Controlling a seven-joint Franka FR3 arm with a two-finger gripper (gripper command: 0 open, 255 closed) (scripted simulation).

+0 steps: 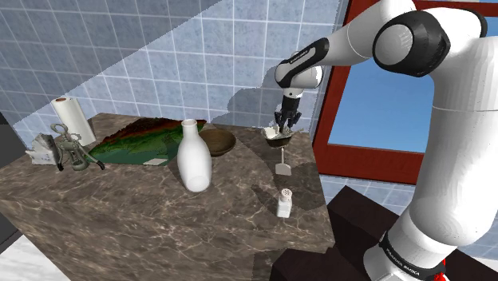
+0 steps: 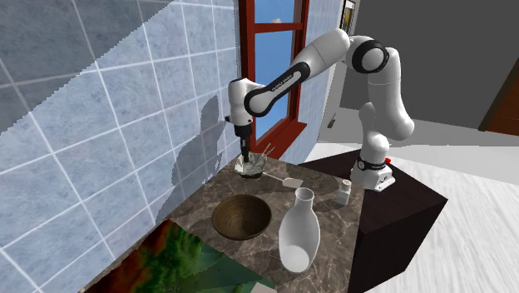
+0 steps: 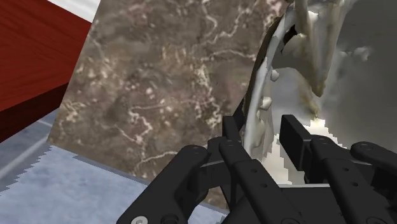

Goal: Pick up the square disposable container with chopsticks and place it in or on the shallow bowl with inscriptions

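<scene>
My end effector (image 3: 264,127) is released, as far as I can judge: its two fingers stand apart astride the wall of the square disposable container (image 3: 343,76), one outside and one inside, with a sliver of gap showing. I straddle the rim because it gives a thin edge to pinch. The container sits at the far edge of the marble desk (image 1: 160,215), toward the shoulder view's right, with pale chopsticks (image 3: 312,44) leaning inside it. The shallow brown bowl (image 1: 231,137) stands just to its left with nothing in it; I cannot make out any inscriptions. Nearer stands a white bottle (image 1: 194,157).
</scene>
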